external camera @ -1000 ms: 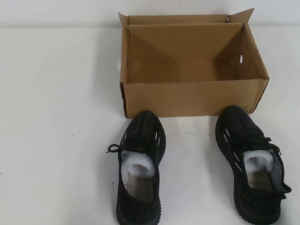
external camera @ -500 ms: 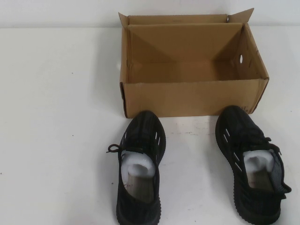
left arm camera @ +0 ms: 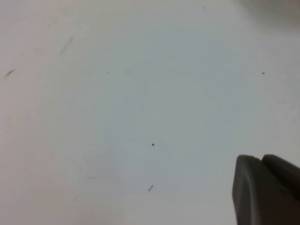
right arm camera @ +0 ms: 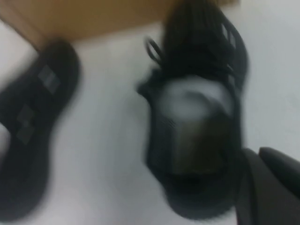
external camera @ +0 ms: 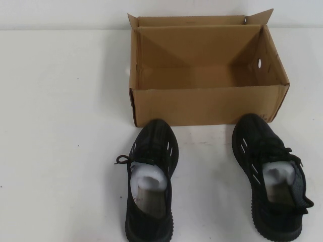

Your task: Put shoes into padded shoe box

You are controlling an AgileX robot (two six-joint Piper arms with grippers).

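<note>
Two black knit sneakers with white stuffing stand on the white table, toes toward the box: the left shoe (external camera: 150,176) and the right shoe (external camera: 270,171). The brown cardboard shoe box (external camera: 207,103) stands open and empty behind them. Neither gripper shows in the high view. My left gripper (left arm camera: 261,161) is shut and empty over bare table. My right gripper (right arm camera: 258,154) is shut and empty, above and just behind the heel of the right shoe (right arm camera: 197,108). That view also shows the left shoe (right arm camera: 33,122) and the box's front wall (right arm camera: 93,16).
The white table (external camera: 60,126) stretches wide to the left of the box and shoes. The box flaps (external camera: 260,17) stand upright at the back corners. A small round hole (external camera: 260,63) is in the box's right wall.
</note>
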